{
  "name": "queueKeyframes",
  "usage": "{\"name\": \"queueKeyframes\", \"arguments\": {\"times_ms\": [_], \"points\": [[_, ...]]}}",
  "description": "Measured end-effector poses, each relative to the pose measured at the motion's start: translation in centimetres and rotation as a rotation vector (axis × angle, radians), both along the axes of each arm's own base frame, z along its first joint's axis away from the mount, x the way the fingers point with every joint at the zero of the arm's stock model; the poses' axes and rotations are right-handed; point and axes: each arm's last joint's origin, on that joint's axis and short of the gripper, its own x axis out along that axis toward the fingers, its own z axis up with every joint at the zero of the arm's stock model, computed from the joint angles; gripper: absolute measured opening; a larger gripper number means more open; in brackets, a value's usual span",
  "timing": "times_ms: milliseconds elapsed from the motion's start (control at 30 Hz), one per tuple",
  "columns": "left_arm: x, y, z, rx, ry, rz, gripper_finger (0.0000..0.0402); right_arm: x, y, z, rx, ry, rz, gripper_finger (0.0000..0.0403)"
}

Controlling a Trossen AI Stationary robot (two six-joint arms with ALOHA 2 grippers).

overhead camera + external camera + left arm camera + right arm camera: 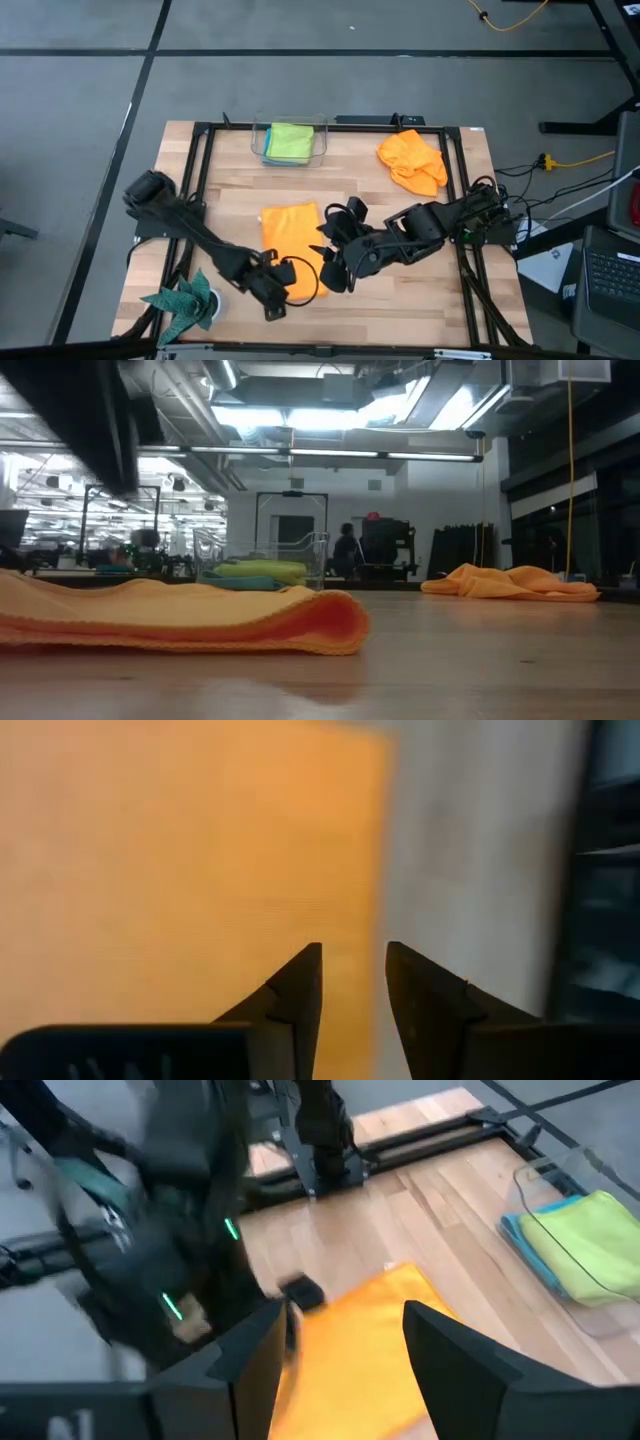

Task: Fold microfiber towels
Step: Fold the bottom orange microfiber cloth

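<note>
Your left gripper (pixel 290 283) and right gripper (pixel 335 262), both parted and empty, hovered low over the orange towel (pixel 291 240) mid-frame; the clear bin (pixel 262 143) above held green (pixel 291 139) and blue towels (pixel 528 1232).

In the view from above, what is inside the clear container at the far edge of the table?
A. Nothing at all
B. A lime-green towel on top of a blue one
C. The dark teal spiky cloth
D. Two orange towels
B: the clear container holds a lime-green towel lying on a blue towel whose edge shows beneath it.
</note>
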Motion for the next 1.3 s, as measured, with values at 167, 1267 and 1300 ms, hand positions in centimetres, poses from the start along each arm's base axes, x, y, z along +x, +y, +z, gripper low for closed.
{"name": "queueKeyframes", "arguments": {"times_ms": [167, 1267, 1300], "points": [[-2.2, -0.6, 3.9, -0.082, -0.088, -0.058, 0.0106, -1.3, 0.8, -0.7, -0.006, 0.101, 0.010, 0.0207], [-2.1, -4.3, -2.6, 0.037, 0.039, -0.167, 0.0226, 0.6, 5.2, -23.8, 0.044, 0.200, 0.355, 0.0206], [-2.0, -4.3, -2.7, 0.035, 0.038, -0.164, 0.0226, 0.5, 5.2, -24.0, 0.028, 0.200, 0.370, 0.0206]]}}
